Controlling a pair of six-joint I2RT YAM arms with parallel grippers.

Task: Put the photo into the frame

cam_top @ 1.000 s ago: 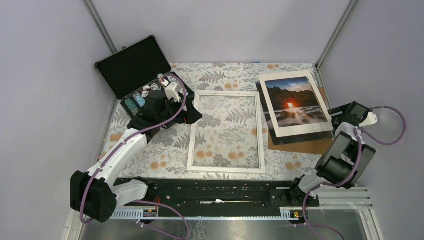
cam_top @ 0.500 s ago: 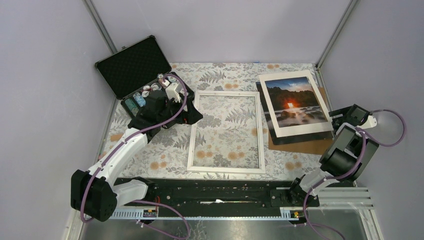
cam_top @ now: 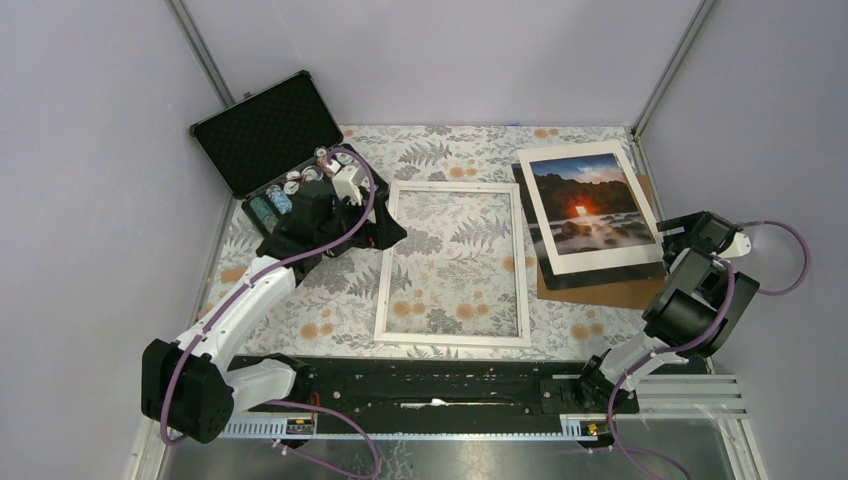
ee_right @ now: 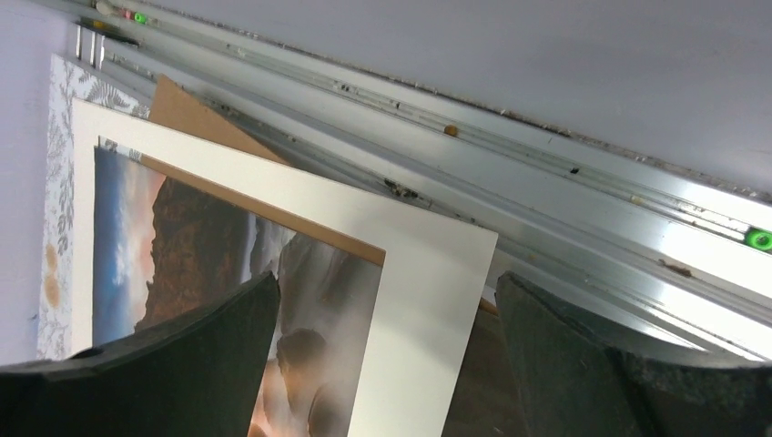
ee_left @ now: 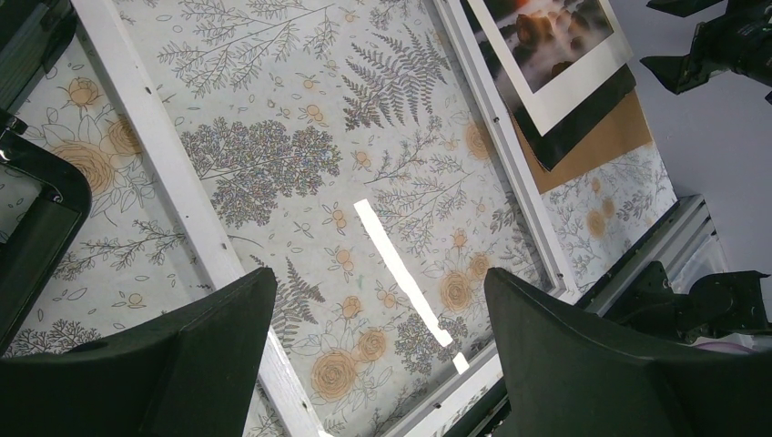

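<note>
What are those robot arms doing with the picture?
Two robot arms are meant to put the photo into the frame. Nothing is held yet. The photo lies beside the empty frame. The right gripper, open, is at the photo's corner; the left gripper, open, hovers by the frame's left rail.

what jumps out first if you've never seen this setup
The photo with its glowing red sun, far right, lying on a dark sheet and brown board. Then the empty white frame flat mid-table and the open black case far left. The right gripper hovers open at the photo's near corner.
</note>
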